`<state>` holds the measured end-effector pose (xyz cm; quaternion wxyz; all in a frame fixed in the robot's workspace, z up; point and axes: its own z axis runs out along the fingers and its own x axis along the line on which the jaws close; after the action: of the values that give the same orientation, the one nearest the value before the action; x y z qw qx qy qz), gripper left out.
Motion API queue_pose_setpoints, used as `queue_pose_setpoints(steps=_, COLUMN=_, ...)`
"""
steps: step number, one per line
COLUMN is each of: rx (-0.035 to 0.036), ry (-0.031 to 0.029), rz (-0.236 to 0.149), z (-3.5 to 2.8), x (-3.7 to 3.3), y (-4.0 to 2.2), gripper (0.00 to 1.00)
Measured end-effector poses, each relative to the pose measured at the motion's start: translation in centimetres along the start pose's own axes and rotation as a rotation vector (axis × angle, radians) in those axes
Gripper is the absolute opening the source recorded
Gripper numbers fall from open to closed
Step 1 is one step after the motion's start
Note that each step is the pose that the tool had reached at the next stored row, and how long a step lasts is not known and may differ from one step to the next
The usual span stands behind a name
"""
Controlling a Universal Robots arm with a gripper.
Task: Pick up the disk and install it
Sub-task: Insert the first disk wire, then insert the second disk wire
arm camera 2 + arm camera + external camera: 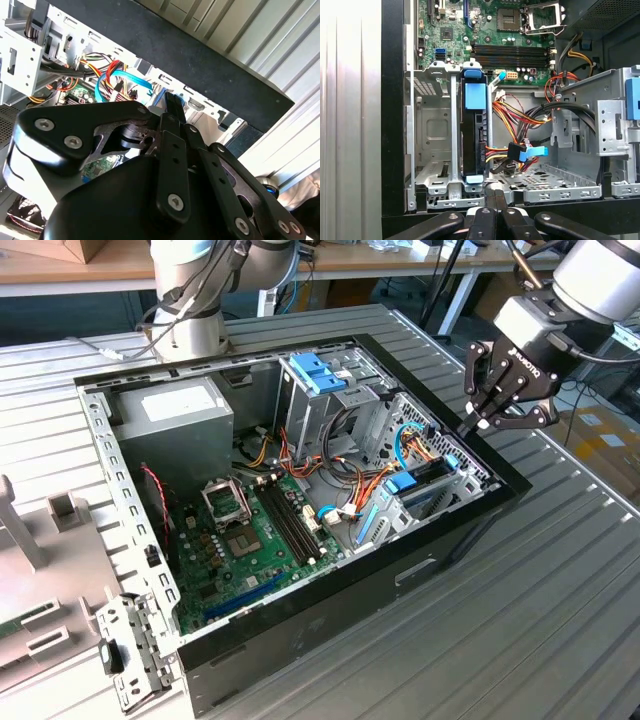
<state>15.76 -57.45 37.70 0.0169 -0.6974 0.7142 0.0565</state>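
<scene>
Already the open computer case lies on its side on the slatted metal table, so its bays and boards face up within reach from above. Inside, the grey power supply fills the far corner on the exterior view's left and the green motherboard covers the floor. The metal drive cage stands against the case wall on the exterior view's right, and the disk sits on edge in its slot, blue rail uppermost; judging by that, it is already seated. The gripper hovers just above that corner of the case, its fingers drawn together on nothing, apart from the disk, apparently let go. A blue-plugged cable hangs just beside the disk.
</scene>
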Motion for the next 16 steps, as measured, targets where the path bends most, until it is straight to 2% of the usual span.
queue_pose_setpoints(steps=9, rx=0.0, ry=0.0, rz=0.0, z=0.0, x=0.0, y=-0.01, gripper=0.11)
queue_pose_setpoints(steps=10, rx=0.0, ry=-0.0001, rz=0.0, z=0.0, x=0.0, y=-0.01, gripper=0.17)
queue_pose_setpoints(steps=11, rx=0.0, ry=0.0, rz=0.0, z=0.0, x=0.0, y=-0.01, gripper=0.17)
queue_pose_setpoints(steps=12, rx=0.0, ry=0.0, rz=0.0, z=0.0, x=0.0, y=-0.01, gripper=0.24)
queue_pose_setpoints(steps=13, rx=0.0, ry=0.0, rz=0.0, z=0.0, x=0.0, y=-0.02, gripper=0.24)
queue_pose_setpoints(steps=15, rx=0.0, ry=-0.0001, rz=0.0, z=0.0, x=0.0, y=-0.02, gripper=0.36)
queue_pose_setpoints(steps=16, rx=0.0, ry=-0.0001, rz=0.0, z=0.0, x=0.0, y=-0.02, gripper=0.36)
